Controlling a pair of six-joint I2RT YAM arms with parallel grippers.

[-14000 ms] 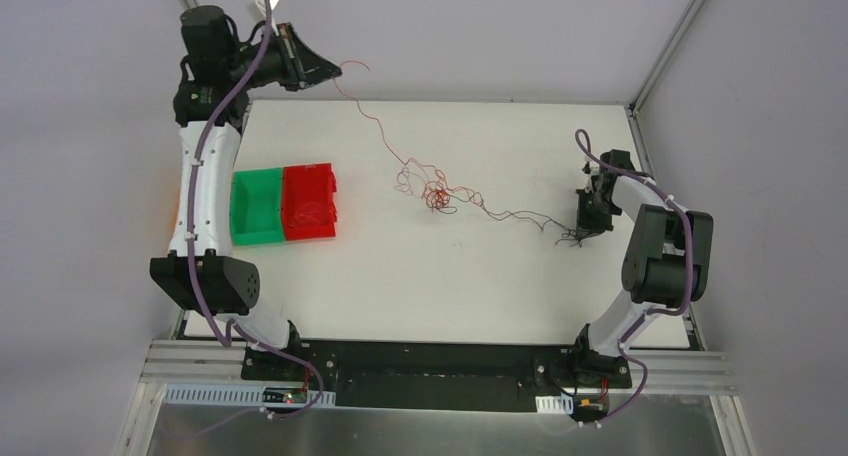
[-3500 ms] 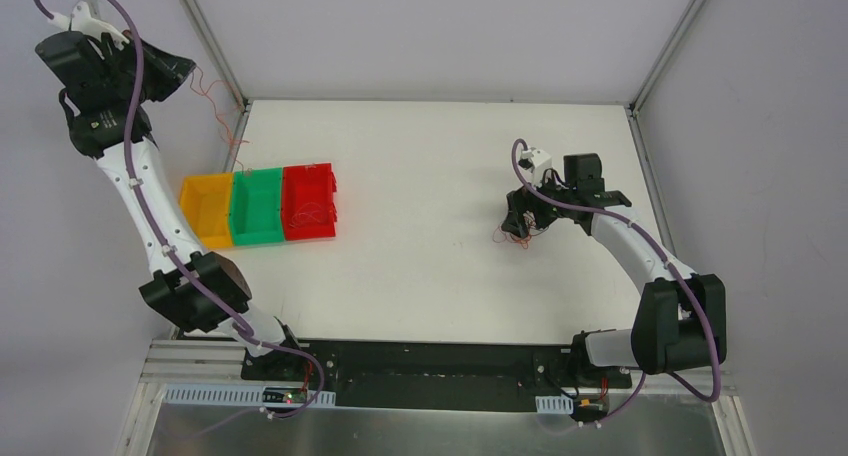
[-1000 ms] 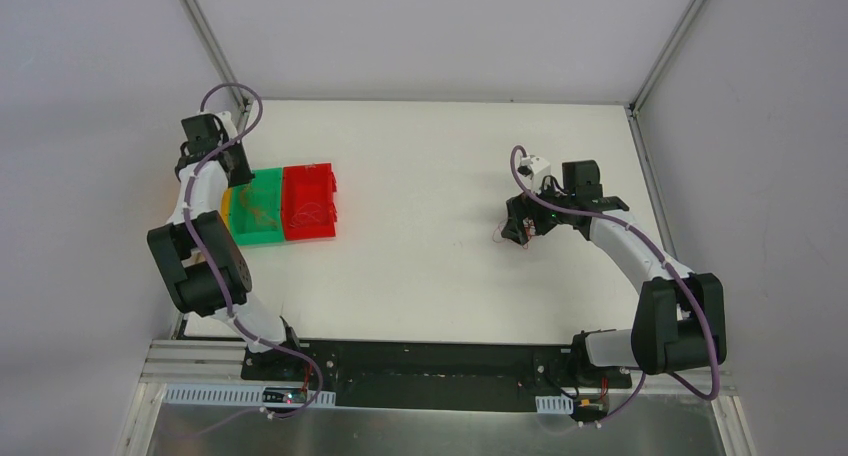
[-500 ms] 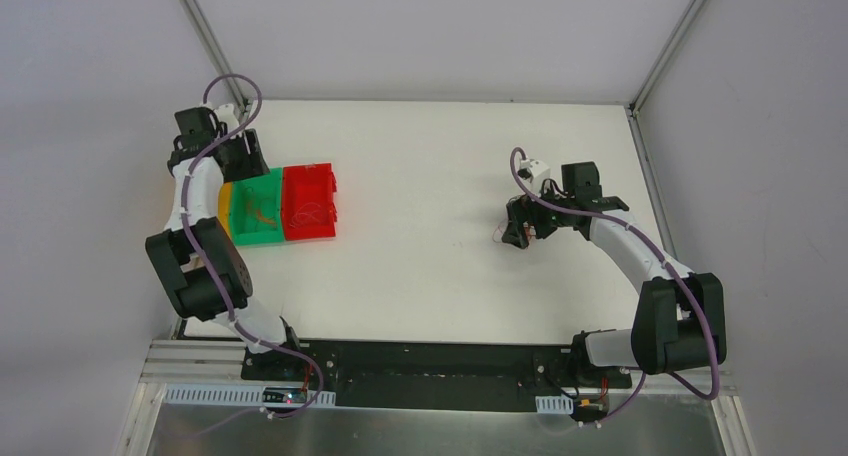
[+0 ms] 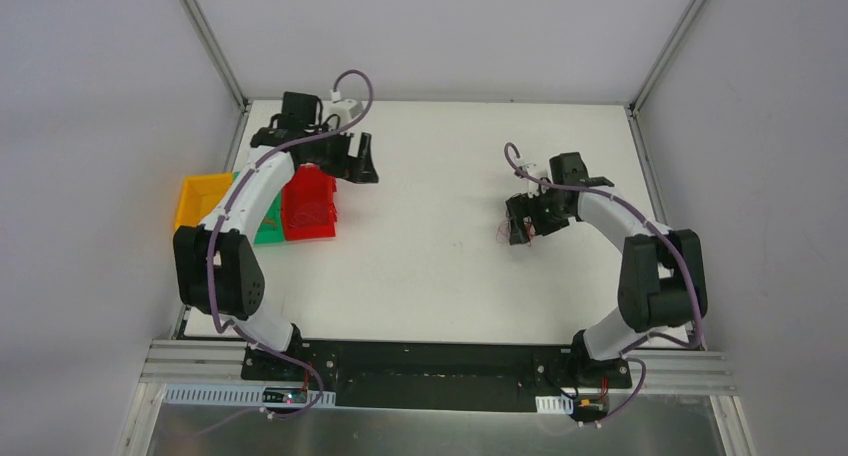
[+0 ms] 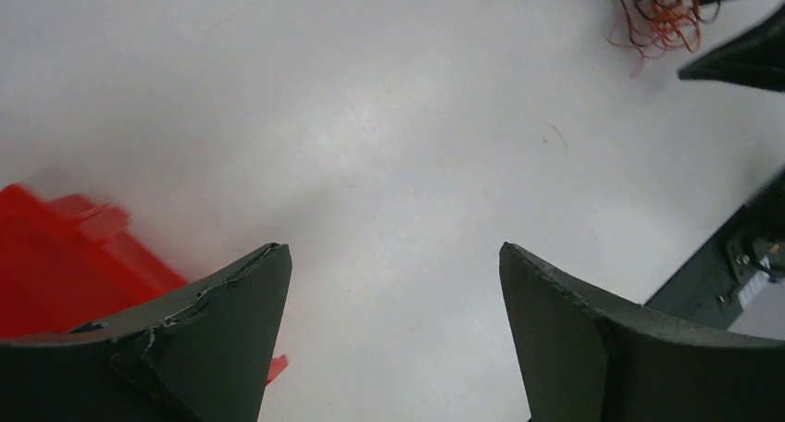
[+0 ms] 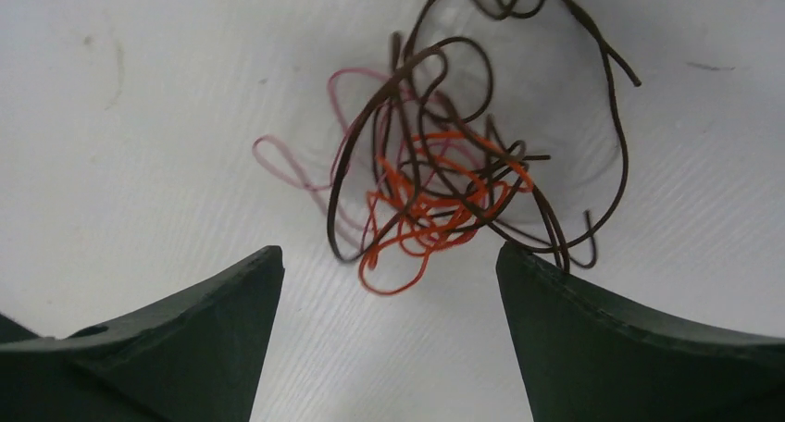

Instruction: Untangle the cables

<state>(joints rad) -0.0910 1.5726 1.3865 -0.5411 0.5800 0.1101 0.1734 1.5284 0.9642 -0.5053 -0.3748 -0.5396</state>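
The cables (image 7: 435, 209) are a small clump of curly dark brown, orange and pink wires lying on the white table. My right gripper (image 7: 389, 251) is open just above the table, the clump's near edge between its fingertips. A dark loop lies against the right fingertip (image 7: 555, 283). From above, the right gripper (image 5: 517, 228) points down over the clump (image 5: 503, 233). My left gripper (image 6: 391, 255) is open and empty over bare table, and the clump (image 6: 662, 10) shows far off at the top right of its view. From above, the left gripper (image 5: 362, 166) is beside the red bin.
A yellow bin (image 5: 200, 198), a green bin (image 5: 265, 228) and a red bin (image 5: 310, 206) stand in a row at the table's left; the red bin's corner (image 6: 56, 255) shows in the left wrist view. The left arm crosses over them. The table's back edge lies behind both arms.
My left gripper opened over the green bin, then swung right past the red bin toward the table's middle. The right gripper stayed over the clump while its elbow shifted.
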